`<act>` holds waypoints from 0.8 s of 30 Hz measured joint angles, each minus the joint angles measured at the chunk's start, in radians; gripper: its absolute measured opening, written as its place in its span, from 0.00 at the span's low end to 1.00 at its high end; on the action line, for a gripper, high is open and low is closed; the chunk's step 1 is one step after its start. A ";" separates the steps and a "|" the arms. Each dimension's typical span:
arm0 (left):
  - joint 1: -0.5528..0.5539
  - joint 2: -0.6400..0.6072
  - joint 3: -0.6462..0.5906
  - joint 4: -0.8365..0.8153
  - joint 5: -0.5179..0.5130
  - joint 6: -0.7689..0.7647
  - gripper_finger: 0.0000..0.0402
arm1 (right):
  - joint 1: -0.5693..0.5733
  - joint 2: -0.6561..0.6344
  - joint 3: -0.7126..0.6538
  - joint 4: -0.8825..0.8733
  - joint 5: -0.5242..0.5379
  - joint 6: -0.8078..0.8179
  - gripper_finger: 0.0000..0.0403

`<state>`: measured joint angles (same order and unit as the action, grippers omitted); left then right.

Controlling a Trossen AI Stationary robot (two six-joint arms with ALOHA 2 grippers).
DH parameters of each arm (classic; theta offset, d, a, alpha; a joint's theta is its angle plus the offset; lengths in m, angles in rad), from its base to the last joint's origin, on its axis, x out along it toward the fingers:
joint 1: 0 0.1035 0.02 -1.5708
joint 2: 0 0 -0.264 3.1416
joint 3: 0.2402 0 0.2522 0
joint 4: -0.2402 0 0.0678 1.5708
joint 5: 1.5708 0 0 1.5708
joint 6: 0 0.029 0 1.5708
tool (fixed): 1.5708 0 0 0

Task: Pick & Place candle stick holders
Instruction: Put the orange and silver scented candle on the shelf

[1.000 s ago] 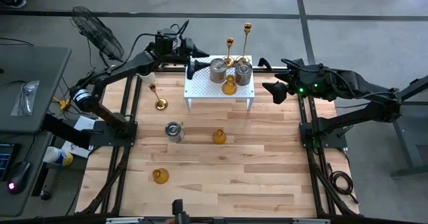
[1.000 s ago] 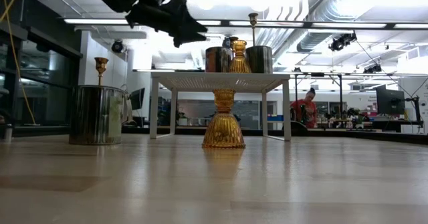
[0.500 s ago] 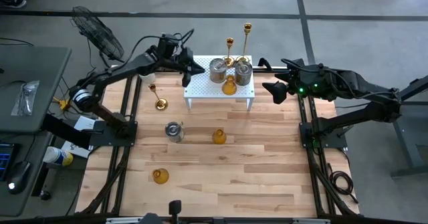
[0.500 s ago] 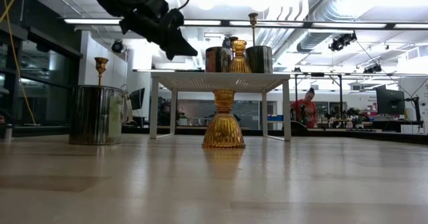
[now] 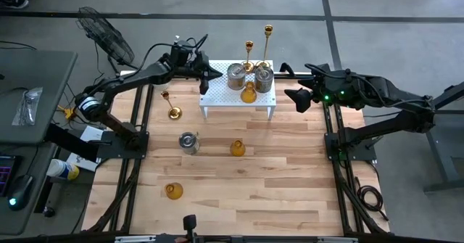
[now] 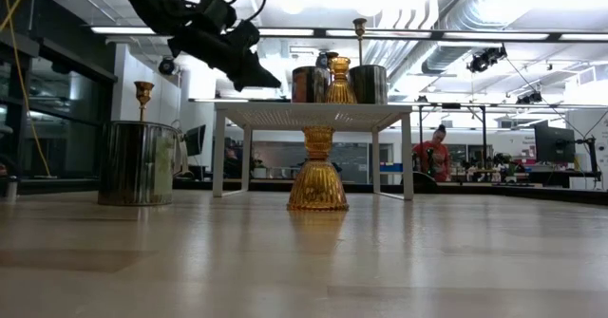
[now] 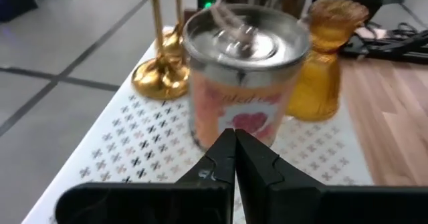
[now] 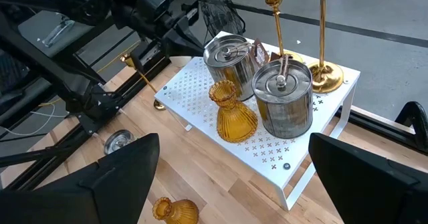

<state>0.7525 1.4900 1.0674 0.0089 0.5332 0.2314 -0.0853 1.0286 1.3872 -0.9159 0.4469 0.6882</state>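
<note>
- Spreading under everything is the wooden table point(image 5: 239, 192), with the white perforated rack point(image 5: 217, 94) standing near its far edge; every place below is given from that rack.
- Reaching in from the rack's left side, the left gripper point(image 5: 214, 74) hangs just above the rack's left end, its fingers pressed together on nothing, pointing at the nearer silver cup point(image 7: 244, 77).
- Waiting off the rack's right end, the right gripper point(image 5: 296, 98) stands apart from it with its fingers spread wide and empty.
- On the rack stand two silver cups point(image 5: 235, 75) point(image 5: 264, 79) side by side, with an amber glass holder point(image 5: 249, 93) just in front of them.
- At the rack's back edge rise two gold-brass sticks point(image 5: 249, 54) point(image 5: 267, 40).
- Left of the rack, on the table, stands a third gold-brass stick point(image 5: 173, 112).
- In front of the rack, on the table, sit a third silver cup point(image 5: 188, 141) and a second amber holder point(image 5: 237, 149), near each other.
- Farthest in front of the rack is the third amber holder point(image 5: 173, 191), well apart from the others.
</note>
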 joint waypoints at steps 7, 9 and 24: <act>0.000 0.032 0.000 0.019 0.005 -0.008 0.00 | 0.000 0.000 0.000 0.000 0.000 0.000 0.93; 0.000 0.048 0.000 0.034 0.005 -0.010 0.00 | 0.000 0.000 0.000 0.000 0.000 0.000 0.93; -0.029 0.093 0.001 0.123 0.055 -0.031 0.00 | 0.000 0.000 0.000 0.000 0.000 0.001 0.93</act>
<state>0.7234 1.5834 1.0680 0.1315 0.5879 0.2002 -0.0853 1.0286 1.3872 -0.9157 0.4472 0.6887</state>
